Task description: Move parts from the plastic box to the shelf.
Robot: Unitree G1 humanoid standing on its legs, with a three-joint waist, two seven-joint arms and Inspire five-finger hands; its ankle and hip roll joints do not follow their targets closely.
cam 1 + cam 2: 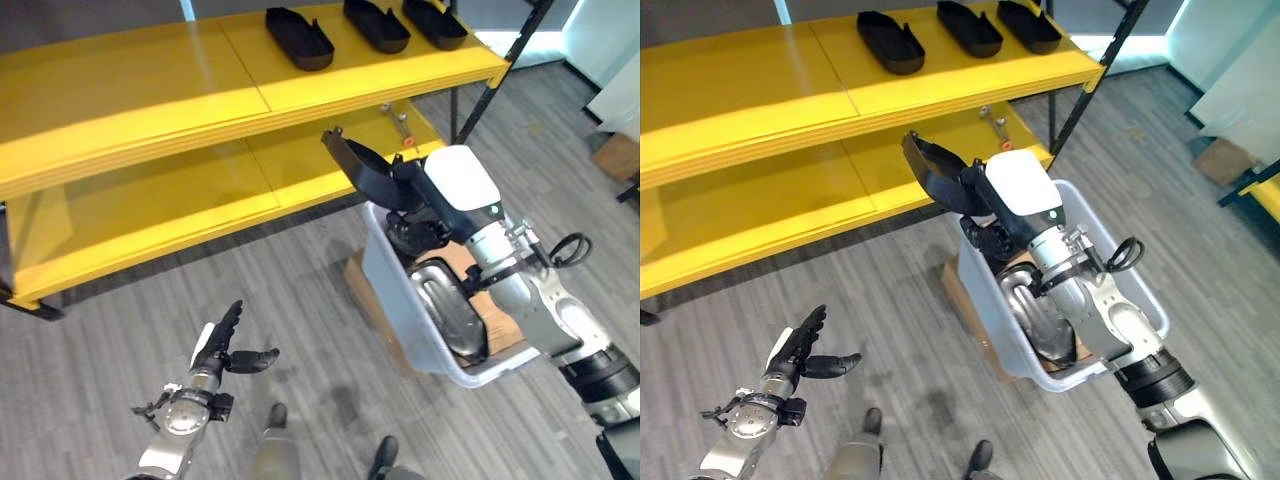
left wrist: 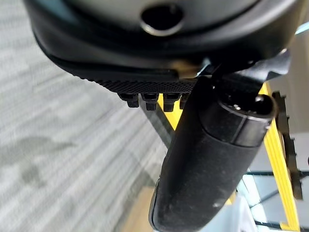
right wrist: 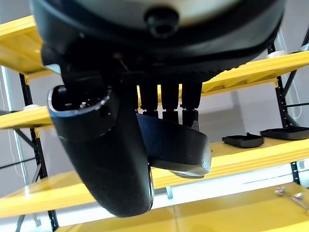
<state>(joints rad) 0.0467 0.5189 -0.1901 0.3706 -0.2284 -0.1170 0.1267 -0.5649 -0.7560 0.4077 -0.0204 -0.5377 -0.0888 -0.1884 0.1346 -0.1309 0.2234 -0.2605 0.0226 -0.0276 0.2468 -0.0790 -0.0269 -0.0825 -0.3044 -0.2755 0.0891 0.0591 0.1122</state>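
Three parts point(image 1: 299, 38) on shelf point(image 1: 150, 110) | right hand point(image 1: 415, 195) grips part point(image 1: 358, 165) above box point(image 1: 400, 320); next: place it | left hand point(image 1: 222, 345) relaxed, idle

Grey plank floor point(image 1: 120, 330) under yellow racking.

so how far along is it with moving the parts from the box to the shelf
Partway. Three black parts already lie on the yellow shelf's middle level. The right hand is shut on a fourth black part, lifted above the plastic box and facing the shelf but not yet set down. At least one more dark part sits in the box. The left hand hangs open low over the floor.
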